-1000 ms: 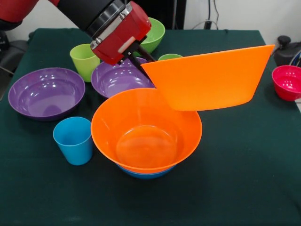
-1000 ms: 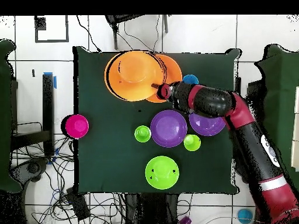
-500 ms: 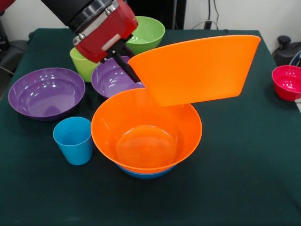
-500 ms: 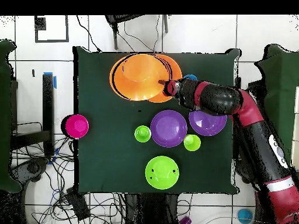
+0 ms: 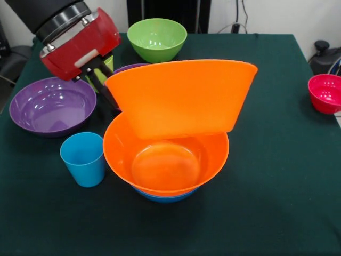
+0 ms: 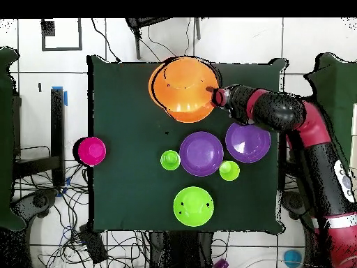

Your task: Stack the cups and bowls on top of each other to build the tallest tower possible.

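My gripper (image 5: 109, 96) (image 6: 213, 95) is shut on the rim of a big orange bowl (image 5: 181, 98) (image 6: 183, 85), which hangs tilted on its side. Right beneath it stands the tower: a second orange bowl (image 5: 165, 157) nested on a blue bowl (image 5: 160, 195). A sky blue cup (image 5: 82, 158) stands to the left of the tower. One purple bowl (image 5: 52, 105) (image 6: 247, 142) lies at the left; the other (image 5: 128, 68) (image 6: 201, 153) is mostly hidden behind the held bowl. The yellow-green cup (image 5: 108, 65) (image 6: 229, 170) peeks out behind the gripper. The ridged green cup (image 6: 170, 160) shows only from overhead.
A green bowl (image 5: 157, 38) (image 6: 193, 206) stands at the far side of the dark green cloth. A small red bowl (image 5: 325, 93) (image 6: 91, 151) sits on the cloth at the right edge. The arm (image 6: 307, 132) reaches in over the purple bowls.
The gripper has carried the tilted orange bowl leftward in the front view, from beside the tower to directly above it. The other bowls and cups have not moved.
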Controlling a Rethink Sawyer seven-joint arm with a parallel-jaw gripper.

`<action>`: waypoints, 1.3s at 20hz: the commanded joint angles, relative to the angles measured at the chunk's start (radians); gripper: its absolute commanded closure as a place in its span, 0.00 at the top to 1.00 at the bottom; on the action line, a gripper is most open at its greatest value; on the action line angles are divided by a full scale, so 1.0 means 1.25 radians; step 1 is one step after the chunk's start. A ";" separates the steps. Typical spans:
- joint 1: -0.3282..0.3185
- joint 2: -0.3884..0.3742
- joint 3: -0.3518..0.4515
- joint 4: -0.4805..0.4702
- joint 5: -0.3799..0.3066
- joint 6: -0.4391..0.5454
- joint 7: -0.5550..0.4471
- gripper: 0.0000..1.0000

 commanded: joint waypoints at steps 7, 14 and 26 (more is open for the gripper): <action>0.052 -0.043 -0.133 -0.059 -0.100 0.040 -0.217 0.00; 0.116 -0.160 -0.253 0.031 -0.127 0.060 -0.016 0.00; 0.197 -0.238 -0.408 0.104 -0.067 0.072 0.086 0.00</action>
